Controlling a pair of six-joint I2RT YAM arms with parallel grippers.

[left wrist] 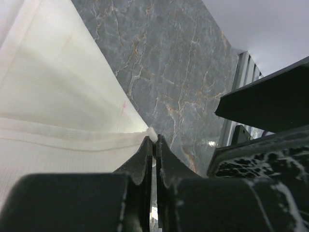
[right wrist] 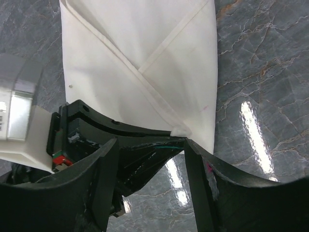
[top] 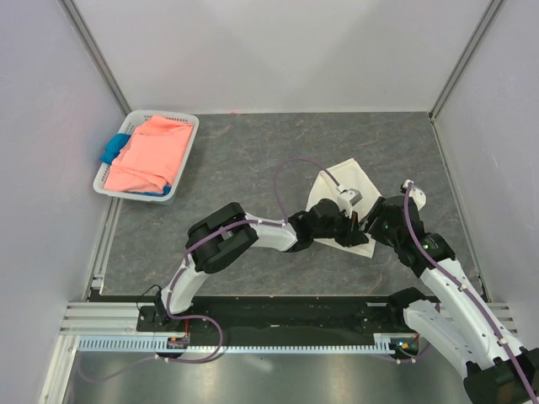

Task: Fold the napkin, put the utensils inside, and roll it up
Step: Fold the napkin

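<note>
Off-white napkin (top: pixel 352 178), one, corner nipped in left end effector (left wrist: pixel 154 140), right end effector (right wrist: pixel 150 145) agape

2 arms of 1 build: the left arm (top: pixel 269 235) and the right arm (top: pixel 455 283) have white shell links set between bulky black joint housings. A purple cable (top: pixel 299 162) runs along each, in a loose loop near the left wrist. The left gripper (left wrist: pixel 154 142) is matte black with scalloped inner edges. Behind it sits a white-and-grey box (right wrist: pixel 19 121), and its body carries a small red and green mark (right wrist: pixel 60 157). The right gripper (right wrist: pixel 149 145) has 2 broad black fingers (right wrist: pixel 104 183), scuffed and slightly glossy. The bases sit on a black plate (top: pixel 278 316) behind a slotted silver rail (top: pixel 253 343).
</note>
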